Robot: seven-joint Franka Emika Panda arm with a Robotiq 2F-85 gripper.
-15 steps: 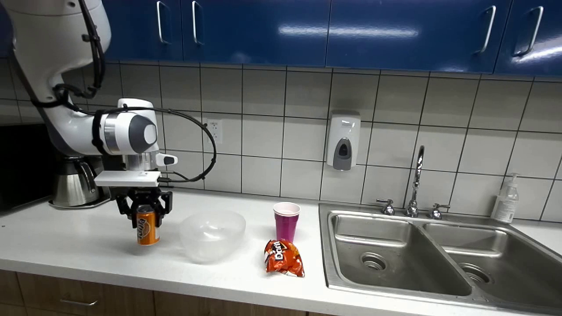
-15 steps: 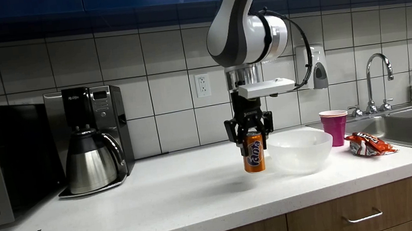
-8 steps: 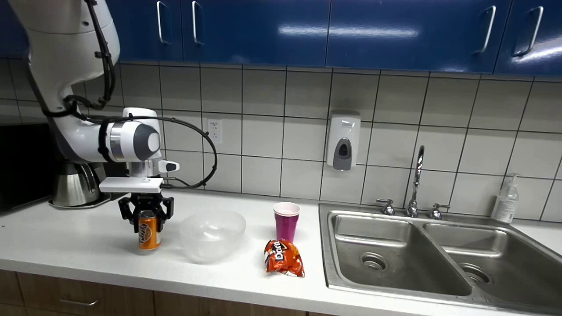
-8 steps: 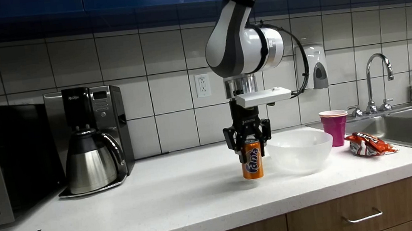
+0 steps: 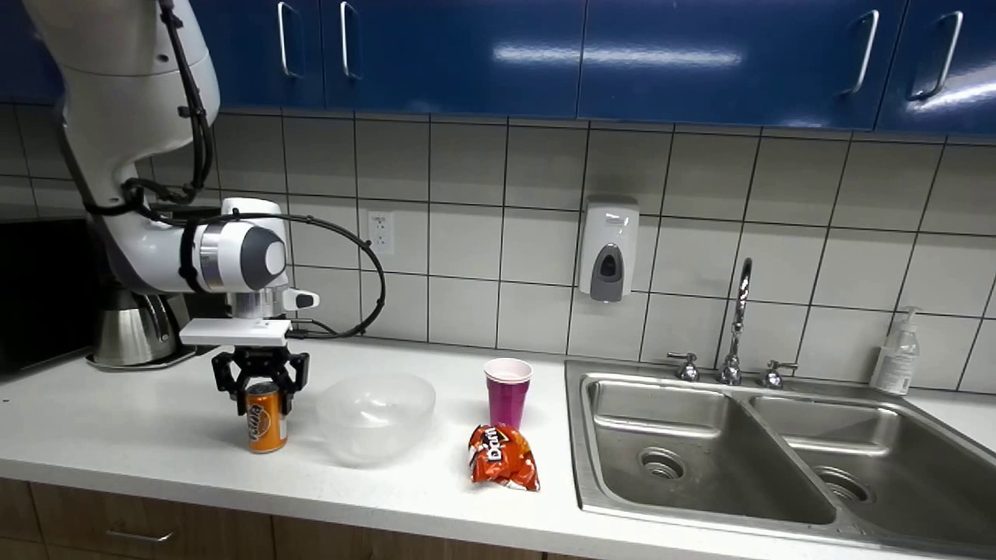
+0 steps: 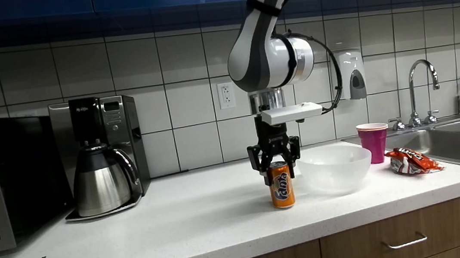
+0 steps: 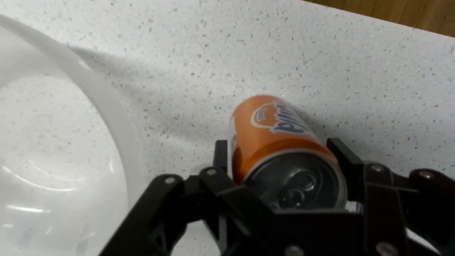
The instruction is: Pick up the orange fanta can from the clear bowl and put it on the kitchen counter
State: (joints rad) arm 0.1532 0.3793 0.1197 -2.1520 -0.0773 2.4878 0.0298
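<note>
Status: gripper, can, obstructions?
Gripper around can, clamped or loose unclear. Can upright, apparently on counter. Bowl close beside, not touching can; might crowd release.

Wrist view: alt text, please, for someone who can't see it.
An orange Fanta can, viewed from above, sits between the black fingers of the claw; whether they grip it is unclear. It appears to stand on the speckled white counter, apart from the clear bowl cut off at left.

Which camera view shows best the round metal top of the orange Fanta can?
The wrist view: it looks down on the metal top, so the pull tab shows, though the black gripper hides one edge. Both exterior views show it as a thin ellipse, tab unclear.
</note>
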